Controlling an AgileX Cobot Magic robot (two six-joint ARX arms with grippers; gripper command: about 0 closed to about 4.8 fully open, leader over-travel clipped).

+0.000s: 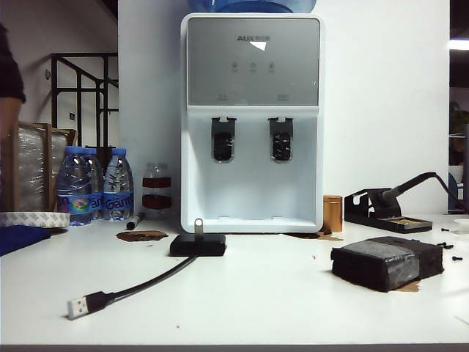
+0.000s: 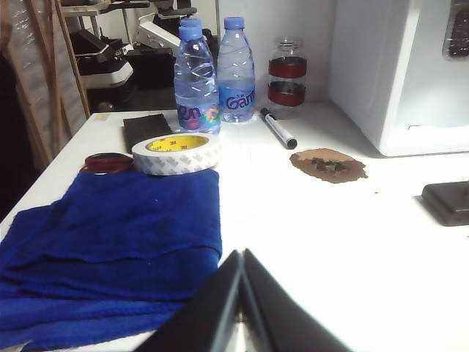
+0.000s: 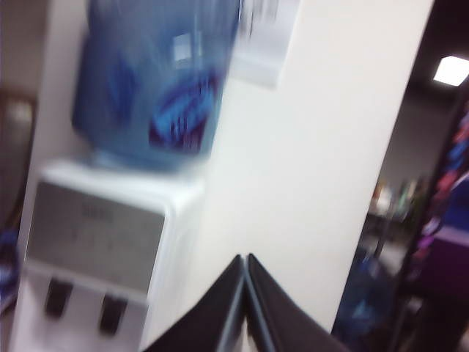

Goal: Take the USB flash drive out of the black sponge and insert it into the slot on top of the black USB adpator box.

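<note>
Right gripper [image 3: 245, 258] closed, raised, apart from USB flash drive [image 1: 198, 226].

Neither arm shows in the exterior view. In the left wrist view the left gripper [image 2: 242, 293] has its two dark fingers pressed together, tips meeting in a narrow wedge with nothing between them; it hangs low, pointing roughly level across the counter [image 2: 308, 220]. In the right wrist view the right gripper [image 3: 247, 293] is likewise closed, its fingers touching along their length and empty. That picture is blurred, and the gripper is raised and aimed up and outward, well off the counter
</note>
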